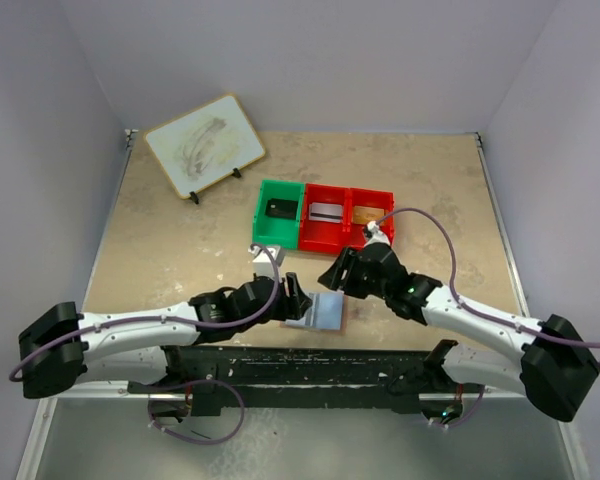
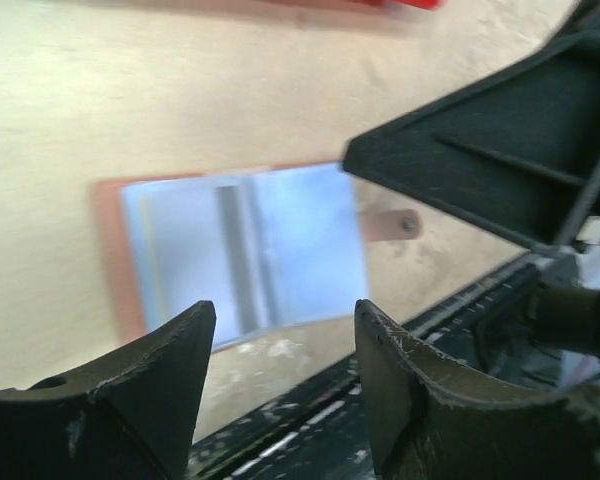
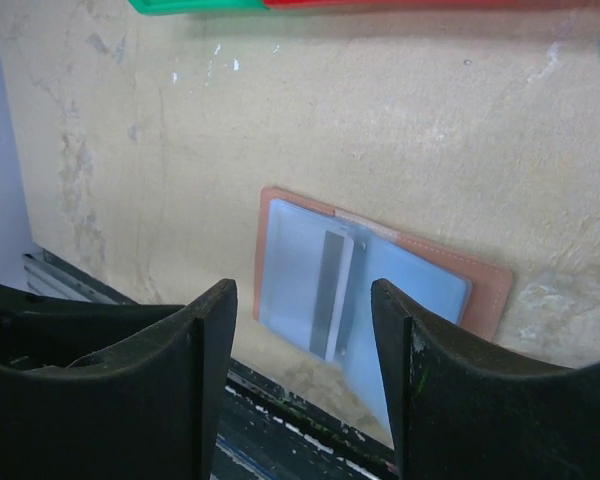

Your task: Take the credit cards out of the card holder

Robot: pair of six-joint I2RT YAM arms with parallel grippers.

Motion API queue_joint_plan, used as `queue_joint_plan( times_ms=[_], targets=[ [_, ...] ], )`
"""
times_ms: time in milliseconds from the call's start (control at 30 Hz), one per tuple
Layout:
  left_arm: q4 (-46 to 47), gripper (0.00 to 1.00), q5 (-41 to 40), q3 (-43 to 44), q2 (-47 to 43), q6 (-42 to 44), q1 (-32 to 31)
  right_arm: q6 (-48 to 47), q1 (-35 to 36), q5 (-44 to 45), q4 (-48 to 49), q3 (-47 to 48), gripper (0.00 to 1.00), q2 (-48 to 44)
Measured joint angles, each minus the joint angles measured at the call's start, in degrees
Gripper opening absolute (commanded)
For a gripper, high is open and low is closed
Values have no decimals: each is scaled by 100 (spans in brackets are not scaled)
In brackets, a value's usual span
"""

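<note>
Left wrist view: card holder [image 2: 245, 250] blurred; card count cannot be read. Snap tab [image 2: 390, 224] not covered by right arm [image 2: 500, 150]. Top view: silver card and gold card in red bins [image 1: 325, 238], black card in green bin [image 1: 270, 236]. Right wrist view: bins cut off by top edge.

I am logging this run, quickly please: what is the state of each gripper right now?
Left gripper: jaws open, holding nothing, near the open card holder.
Right gripper: jaws open, holding nothing.
</note>
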Motion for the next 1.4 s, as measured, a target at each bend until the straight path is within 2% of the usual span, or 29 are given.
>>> queue_joint_plan(
  times_ms=[133, 267, 500, 700, 1133, 1267, 1400],
  targets=[
    [-1001, 70, -870, -28, -498, -103, 31, -164, 74, 37, -173, 448, 66, 474],
    [-1617, 74, -1475, -131, -866, -267, 284, -214, 450, 457, -560, 1003, 70, 988],
    [-2020, 76, -1537, -634, -964, -647, 1185, 26, 1311, 1338, -1440, 2247, 71, 2404],
    [-2249, 77, -1530, -741, -1279, -885, 1209, 149, 1427, 1648, -1965, 2916, 71, 3261],
    [-2398, 77, -1569, -741, -1606, -892, 1209, 551, 1655, 1965, -2723, 3467, 71, 3698],
    [-2404, 77, -1565, -739, -1604, -848, 1209, 697, 1716, 1958, -2778, 3451, 64, 3703],
    [-2389, 76, -1515, -739, -1589, -765, 1209, 765, 1716, 1956, -2804, 3403, 64, 3705]
  ],
)
